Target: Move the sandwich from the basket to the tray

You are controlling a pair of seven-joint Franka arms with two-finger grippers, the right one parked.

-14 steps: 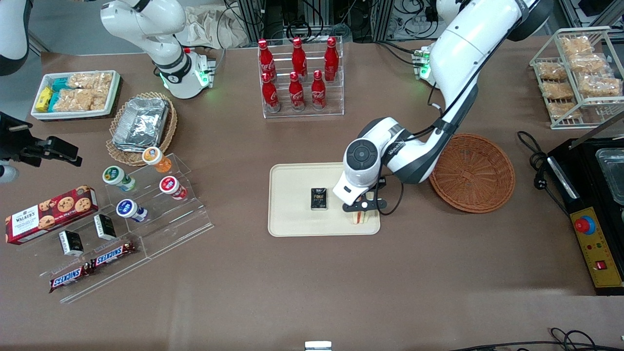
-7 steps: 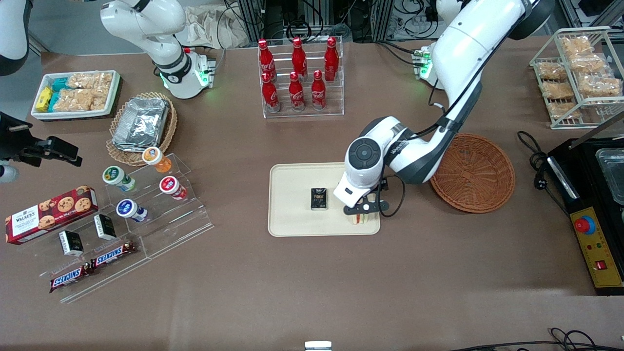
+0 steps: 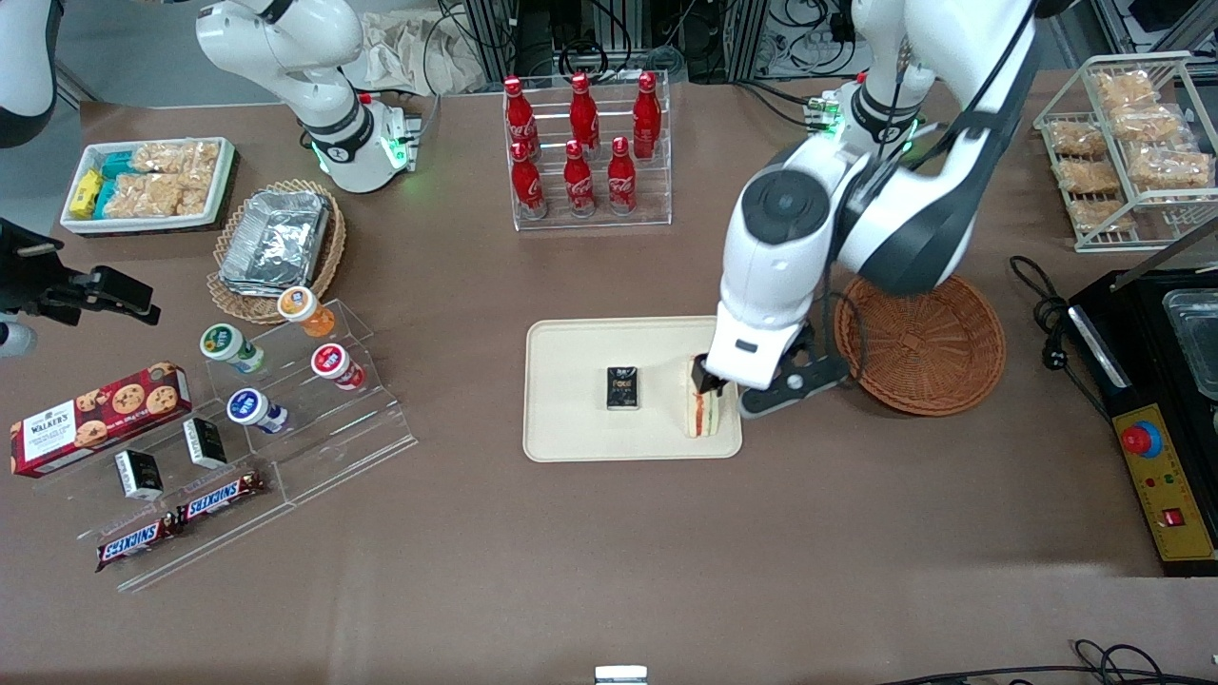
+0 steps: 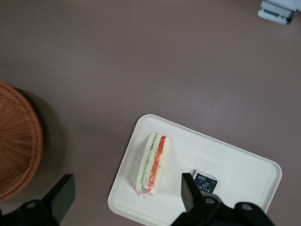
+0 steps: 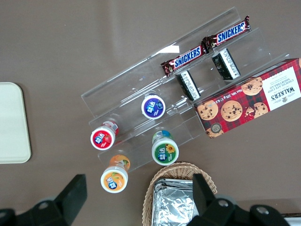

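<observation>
Sandwich (image 3: 701, 411) lies on the tray (image 3: 571, 438), at the edge nearest the basket (image 3: 937, 347). Gripper (image 4: 127, 200) hangs above it, fingers spread and empty. Placement looks complete; next, clear the arm away.

— What sits on the brown table (image 3: 590, 552)?
— The cream tray (image 3: 571, 419) at its middle, the reddish basket (image 3: 937, 352) just beside it, a rack of red bottles (image 3: 585, 152), a tan basket of foil containers (image 3: 276, 243). The gripper (image 3: 728, 395) hangs above the tray's edge, fingers spread.
</observation>
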